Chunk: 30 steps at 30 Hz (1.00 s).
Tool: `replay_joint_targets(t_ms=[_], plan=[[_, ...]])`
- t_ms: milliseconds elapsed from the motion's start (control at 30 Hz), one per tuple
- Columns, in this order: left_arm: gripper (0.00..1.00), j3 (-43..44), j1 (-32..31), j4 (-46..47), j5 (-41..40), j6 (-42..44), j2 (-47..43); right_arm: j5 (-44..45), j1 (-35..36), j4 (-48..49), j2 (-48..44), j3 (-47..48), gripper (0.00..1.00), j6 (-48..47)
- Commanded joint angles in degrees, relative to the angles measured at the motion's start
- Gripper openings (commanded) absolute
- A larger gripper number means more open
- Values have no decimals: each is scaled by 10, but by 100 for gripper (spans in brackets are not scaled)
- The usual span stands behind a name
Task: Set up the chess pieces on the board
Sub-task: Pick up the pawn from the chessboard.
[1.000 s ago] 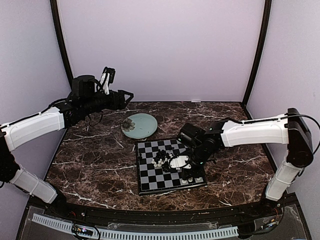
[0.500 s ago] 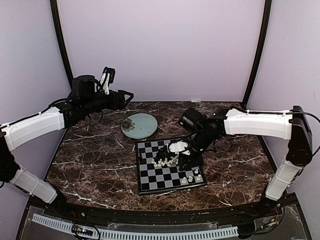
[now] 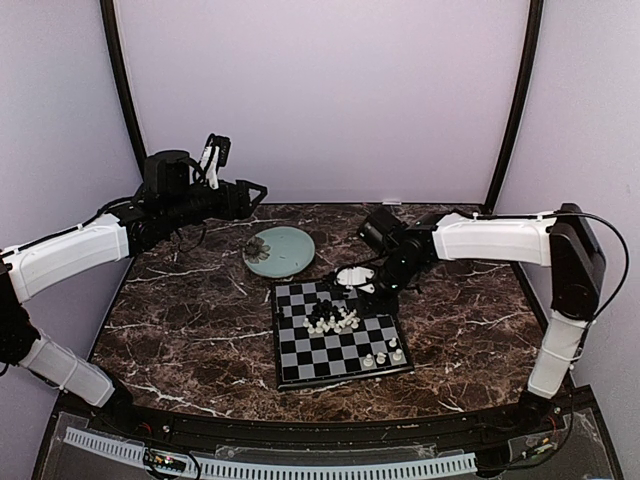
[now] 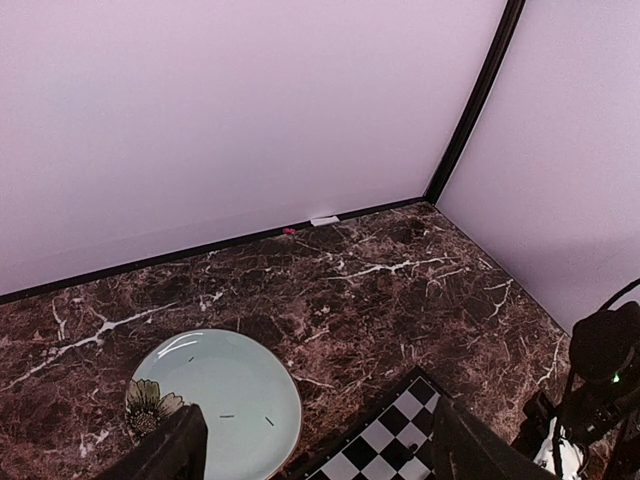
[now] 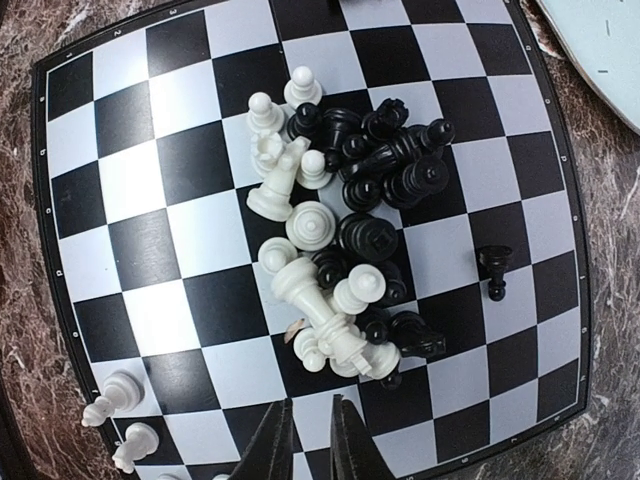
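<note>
The board (image 3: 338,332) lies mid-desk, nearer the front edge; the chess pieces (image 5: 345,215) are heaped at its centre — a few white ones by one corner. Right gripper (image 5: 308,440) hangs above, fingers nearly together, empty. Left gripper (image 4: 315,445) — spread — hangs near the plate (image 4: 225,400).

The heaped chess pieces (image 5: 345,240) overlap, so several can't be told apart. The plate (image 5: 600,50) is cut by the right wrist view's corner, and the right claw (image 5: 308,440) shows only fingertips. From above, the pieces are too small to identify.
</note>
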Motion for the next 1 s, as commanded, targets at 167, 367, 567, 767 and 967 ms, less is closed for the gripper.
replay_joint_targets(t_ms=[167, 367, 567, 767, 967], plan=[[79, 0, -1, -1, 3, 0, -17, 1, 1, 20, 26, 5, 18, -17], [79, 0, -1, -1, 3, 0, -19, -6, 3, 23, 37, 3, 21, -17], [79, 0, -1, 0, 5, 0, -18, 3, 6, 30, 47, 5, 23, -18], [79, 0, -1, 0, 5, 0, -19, 3, 14, 32, 58, 9, 22, -19], [79, 0, -1, 0, 4, 0, -19, 2, 19, 29, 55, 8, 14, -21]])
